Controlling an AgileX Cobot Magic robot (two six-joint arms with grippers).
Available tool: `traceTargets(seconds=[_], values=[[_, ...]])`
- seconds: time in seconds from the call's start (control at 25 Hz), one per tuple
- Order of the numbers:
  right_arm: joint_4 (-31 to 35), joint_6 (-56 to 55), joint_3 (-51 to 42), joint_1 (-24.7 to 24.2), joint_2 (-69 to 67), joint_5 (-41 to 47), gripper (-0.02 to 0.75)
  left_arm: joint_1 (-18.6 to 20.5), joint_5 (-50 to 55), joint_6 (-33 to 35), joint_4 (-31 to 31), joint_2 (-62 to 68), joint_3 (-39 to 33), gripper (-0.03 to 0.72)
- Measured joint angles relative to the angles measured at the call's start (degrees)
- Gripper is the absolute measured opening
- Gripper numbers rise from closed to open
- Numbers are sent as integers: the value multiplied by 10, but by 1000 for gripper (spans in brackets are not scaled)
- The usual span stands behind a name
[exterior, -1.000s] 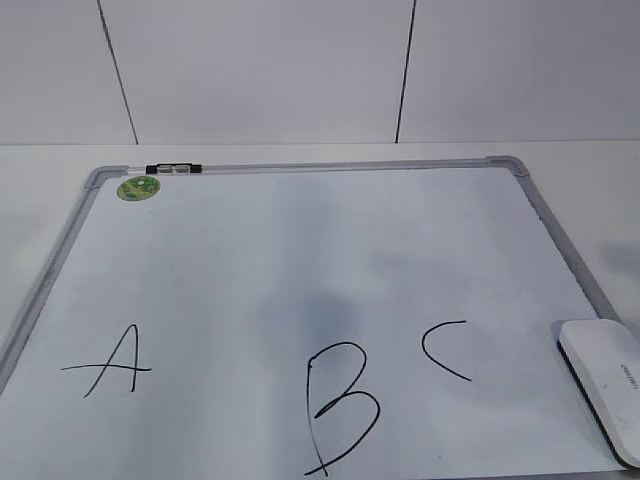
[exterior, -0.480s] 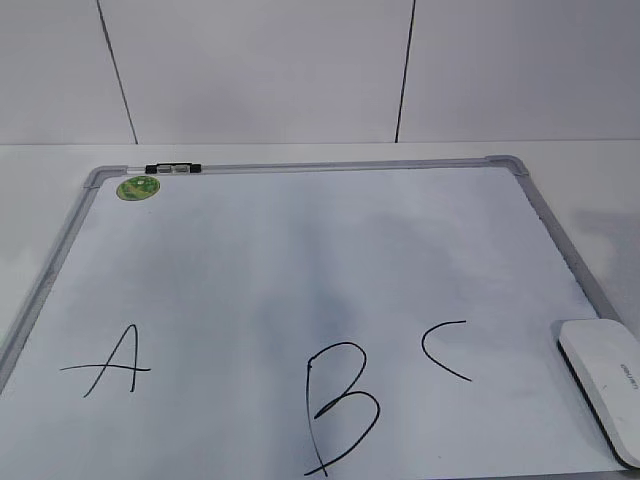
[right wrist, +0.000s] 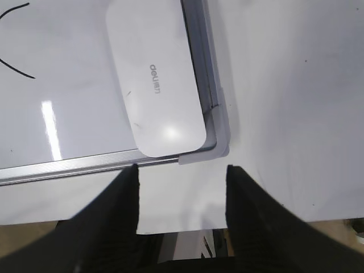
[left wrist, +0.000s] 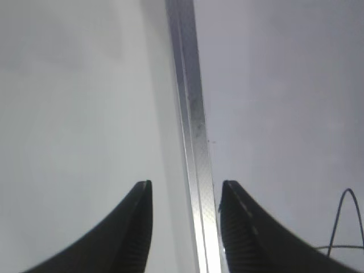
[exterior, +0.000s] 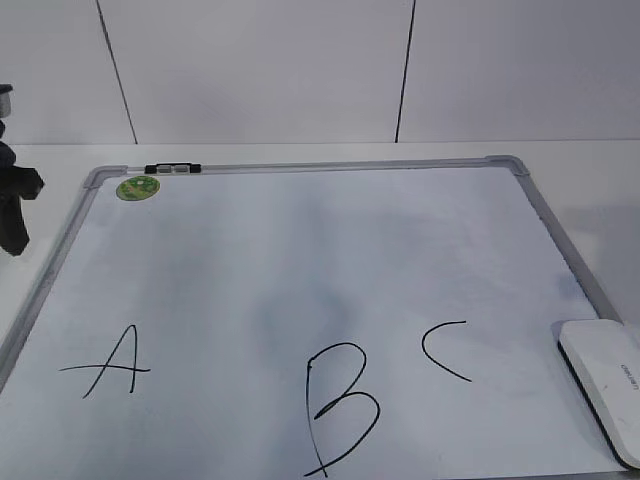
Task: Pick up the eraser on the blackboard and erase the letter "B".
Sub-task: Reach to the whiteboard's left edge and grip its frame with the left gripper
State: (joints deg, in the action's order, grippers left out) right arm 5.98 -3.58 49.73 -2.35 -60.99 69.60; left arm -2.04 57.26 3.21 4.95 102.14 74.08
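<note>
The white eraser (exterior: 608, 392) lies on the blackboard's (exterior: 300, 250) front right corner; it also shows in the right wrist view (right wrist: 153, 79). The black letter "B" (exterior: 340, 405) is drawn at the board's front middle, between an "A" (exterior: 110, 365) and a "C" (exterior: 445, 350). My left gripper (left wrist: 185, 190) is open and empty above the board's left frame (left wrist: 190, 114); it shows at the left edge of the exterior view (exterior: 12, 200). My right gripper (right wrist: 182, 170) is open and empty, over the table just short of the eraser's near end.
A small black-and-white marker clip (exterior: 172, 169) and a round green sticker (exterior: 138, 187) sit at the board's back left. The board lies on a white table (exterior: 590, 180) with a white panelled wall behind. The table's front edge shows in the right wrist view (right wrist: 182, 230).
My left arm has come into the exterior view at the far left edge. The eraser, board and letters have not moved.
</note>
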Motion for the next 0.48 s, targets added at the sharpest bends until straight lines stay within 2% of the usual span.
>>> traceTargets(seconds=[0.28,0.48], values=[[1,2,1,0,-16,-9,412,0,-12,0,1,73,51,298],[1,2,1,0,-19,-16,412,0,-16,7,1,102,59,286]])
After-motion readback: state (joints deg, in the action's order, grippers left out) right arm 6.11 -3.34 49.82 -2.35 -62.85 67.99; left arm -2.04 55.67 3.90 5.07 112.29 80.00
